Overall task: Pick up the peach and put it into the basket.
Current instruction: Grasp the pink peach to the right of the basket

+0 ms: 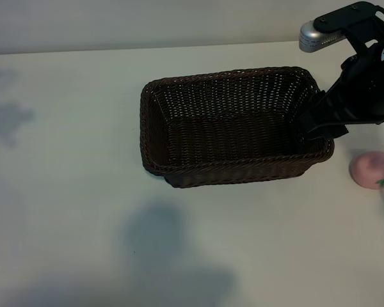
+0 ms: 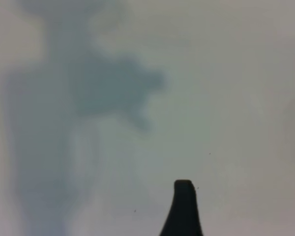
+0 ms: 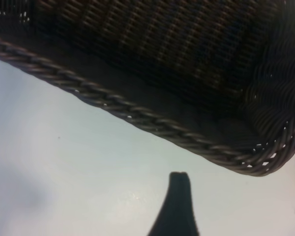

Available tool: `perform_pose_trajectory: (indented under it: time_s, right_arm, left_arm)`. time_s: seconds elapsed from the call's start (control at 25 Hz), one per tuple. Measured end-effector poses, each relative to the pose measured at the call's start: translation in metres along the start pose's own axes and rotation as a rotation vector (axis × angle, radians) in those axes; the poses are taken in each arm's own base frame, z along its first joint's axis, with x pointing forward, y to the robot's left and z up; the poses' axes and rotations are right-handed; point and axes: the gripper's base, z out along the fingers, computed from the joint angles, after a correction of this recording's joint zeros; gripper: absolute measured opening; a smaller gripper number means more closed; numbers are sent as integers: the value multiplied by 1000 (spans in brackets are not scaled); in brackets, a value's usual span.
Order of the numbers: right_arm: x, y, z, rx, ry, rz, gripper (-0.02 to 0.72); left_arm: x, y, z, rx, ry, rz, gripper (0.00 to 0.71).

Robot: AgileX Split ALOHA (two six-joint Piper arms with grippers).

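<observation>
Worktop (image 1: 64, 211): pale and plain, filling the exterior view, with soft grey shadows at the far left and along the near edge.
Basket (image 1: 233, 125): dark-brown woven wicker, rectangular with rounded corners and a braided rim, standing upright a little right of the middle of the worktop; nothing is seen inside it.
Peach (image 1: 372, 170): small, round and pale pink with a tiny green leaf mark, lying on the worktop just to the right of the basket's near right corner, apart from the rim and outside the basket.
Right arm (image 1: 361, 83): black, coming in from the far right edge with a silver-grey camera housing on top, reaching down to the basket's right end.
Right tool (image 1: 317, 125): it sits at the basket's right end, above the rim, pointing steeply down; its fingers stand wide apart and nothing lies between them. It is not touching the peach, which lies nearer and to its right.
Right wrist view: one dark fingertip (image 3: 178, 184) over bare worktop, with the braided rim and one rounded corner of the basket (image 3: 152, 120) beyond it.
Left tool (image 2: 183, 196): not seen in the exterior view; its own wrist view shows a single dark fingertip over bare worktop and a blurred grey shadow, and whether the fingers stand wide or narrow cannot be told.
</observation>
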Motion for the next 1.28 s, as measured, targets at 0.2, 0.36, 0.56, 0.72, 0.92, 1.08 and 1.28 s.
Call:
perform_pose_trajectory:
  time_s: [0.2,0.36,0.56,0.72,0.92,1.08,1.28]
  right_arm:
    - [0,0,0,0,1,0,595]
    - [0,0,0,0,1,0,595]
    - [0,0,0,1,1,-1,595]
    - [0,0,0,1,1,-1,595]
    - [0,0,0,2,1,-1,595]
    - [0,0,0,2,2,-2,595]
    - [0,0,0,2,2,-2,595]
  left_arm:
    - [11,-1,-35,0,-68,7,596]
    - [32,-3,-62,-1,-134,12,596]
    - [83,-6,-79,28,-211,9,596]
    - [122,-12,-78,80,-289,11,596]
    - [163,-16,-85,117,-394,15,596]
    - [191,-17,-91,122,-426,27,596]
    - [218,-15,-96,87,-412,44,596]
